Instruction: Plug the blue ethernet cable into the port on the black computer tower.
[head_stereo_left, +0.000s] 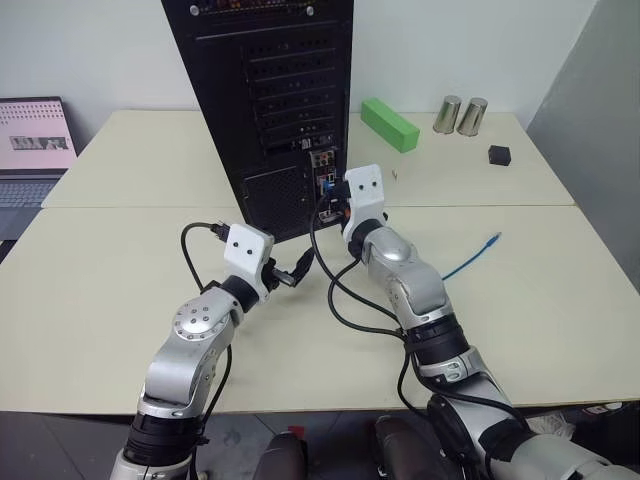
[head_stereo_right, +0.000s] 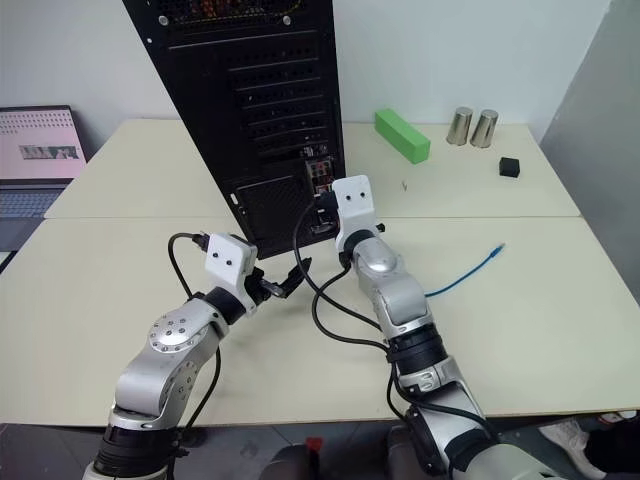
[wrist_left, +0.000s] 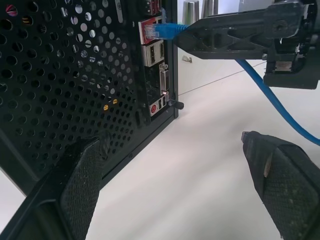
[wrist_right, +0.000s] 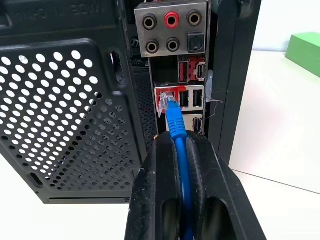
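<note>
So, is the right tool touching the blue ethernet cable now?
Touching. The right wrist view shows the right tool shut on the blue ethernet cable, behind its plug, at the port.

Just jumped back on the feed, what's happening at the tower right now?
The right gripper is shut on the blue ethernet cable just behind its plug, holding the clear plug at the mouth of the port on the back of the black computer tower. Whether it is fully seated is unclear. The left gripper hangs open beside the tower's base, holding nothing. The rest of the cable trails across the table to the robot's right.
</note>
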